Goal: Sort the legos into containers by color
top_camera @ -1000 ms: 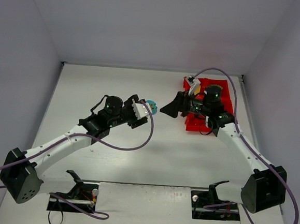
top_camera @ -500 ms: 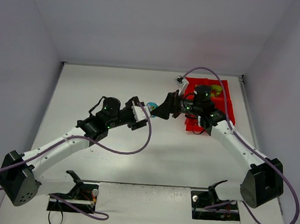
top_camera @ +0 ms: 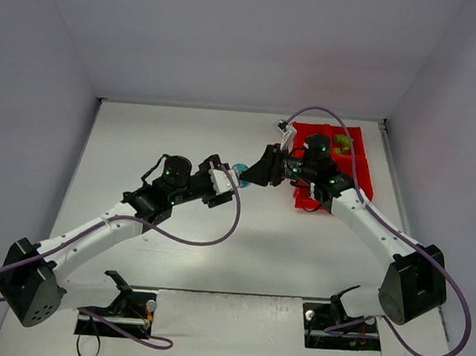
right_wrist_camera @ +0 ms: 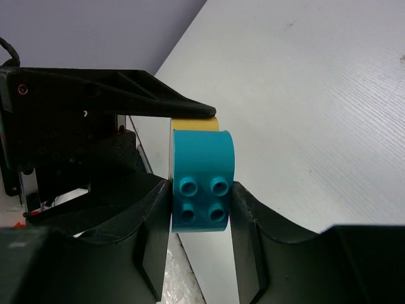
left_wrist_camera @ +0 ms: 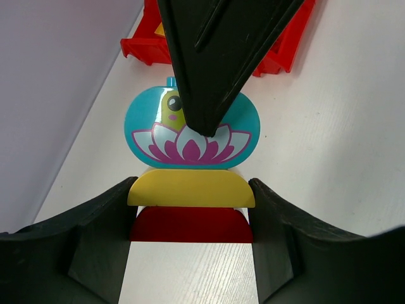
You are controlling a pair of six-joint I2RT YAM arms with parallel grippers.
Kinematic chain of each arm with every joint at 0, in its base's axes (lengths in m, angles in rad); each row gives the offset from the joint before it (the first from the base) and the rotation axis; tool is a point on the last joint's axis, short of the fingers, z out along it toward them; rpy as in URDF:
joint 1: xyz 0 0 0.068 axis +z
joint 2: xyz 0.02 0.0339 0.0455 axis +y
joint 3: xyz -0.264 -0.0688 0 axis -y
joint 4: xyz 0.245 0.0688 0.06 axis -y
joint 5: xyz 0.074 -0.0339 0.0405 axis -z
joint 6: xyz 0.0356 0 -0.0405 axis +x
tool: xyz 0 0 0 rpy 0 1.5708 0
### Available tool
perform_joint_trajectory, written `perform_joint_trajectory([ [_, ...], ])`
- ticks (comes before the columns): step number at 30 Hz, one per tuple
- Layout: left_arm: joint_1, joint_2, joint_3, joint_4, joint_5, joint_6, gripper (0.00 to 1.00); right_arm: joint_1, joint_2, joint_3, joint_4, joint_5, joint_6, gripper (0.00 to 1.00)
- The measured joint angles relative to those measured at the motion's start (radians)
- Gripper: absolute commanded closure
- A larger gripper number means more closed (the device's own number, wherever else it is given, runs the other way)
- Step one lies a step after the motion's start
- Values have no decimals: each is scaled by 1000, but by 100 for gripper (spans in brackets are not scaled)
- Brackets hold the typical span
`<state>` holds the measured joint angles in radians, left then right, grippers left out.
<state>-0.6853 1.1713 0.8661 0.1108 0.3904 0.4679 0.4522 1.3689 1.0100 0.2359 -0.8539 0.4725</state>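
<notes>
My left gripper [top_camera: 224, 178] is shut on a stack of legos held out sideways. In the left wrist view its fingers [left_wrist_camera: 114, 209] press on a yellow brick [left_wrist_camera: 190, 189] and a red brick [left_wrist_camera: 190, 225]. A teal brick with a lotus print [left_wrist_camera: 152, 130] sits at the stack's far end. My right gripper [top_camera: 252, 173] meets the stack from the right. In the right wrist view its jaws [right_wrist_camera: 200, 187] press both sides of the teal brick [right_wrist_camera: 202, 164], with the yellow brick [right_wrist_camera: 195, 124] behind it. The red tray [top_camera: 358, 178] lies behind the right arm.
Green bricks [top_camera: 342, 142] lie in the tray's far bin. The tray's corners also show in the left wrist view [left_wrist_camera: 142, 47]. The grey side walls stand at both table edges. Purple cables loop beside both arms.
My right arm has moved a little left and closed on the stack, and its jaws now sit around the teal brick. My left arm has barely moved.
</notes>
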Motion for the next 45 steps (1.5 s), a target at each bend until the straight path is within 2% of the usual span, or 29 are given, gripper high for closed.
perform_joint_trajectory([
  [7,-4,31,3,29,-6,-1,75,-79,-3,-5,-20,-53,-11,100],
  [12,7,37,3,-1,-25,-5,75,-288,-32,-15,-57,-42,-53,100],
  [16,8,38,3,-1,-26,-7,75,-406,-61,-16,-111,-30,-97,100],
  [19,8,38,3,-1,-26,-8,75,-456,-75,-8,-204,109,-156,100],
  [23,8,38,3,-1,-26,-8,75,-478,-75,5,-309,447,-211,100],
  [27,8,38,3,-1,-29,-8,75,-517,-45,13,-353,672,-232,98],
  [30,8,38,3,-1,-29,-9,75,-551,0,20,-364,793,-240,91],
  [31,8,38,3,-1,-29,-9,75,-560,19,25,-366,822,-241,83],
  [33,8,38,3,0,-29,-9,75,-571,61,38,-367,866,-242,77],
  [34,8,37,3,-1,-29,-10,75,-573,86,43,-366,884,-243,70],
  [39,8,34,3,0,-29,-11,75,-576,176,47,-364,909,-243,42],
  [42,8,29,3,0,-28,-11,75,-576,190,47,-364,910,-242,31],
  [45,8,27,3,0,-28,-11,75,-575,178,47,-358,896,-242,30],
])
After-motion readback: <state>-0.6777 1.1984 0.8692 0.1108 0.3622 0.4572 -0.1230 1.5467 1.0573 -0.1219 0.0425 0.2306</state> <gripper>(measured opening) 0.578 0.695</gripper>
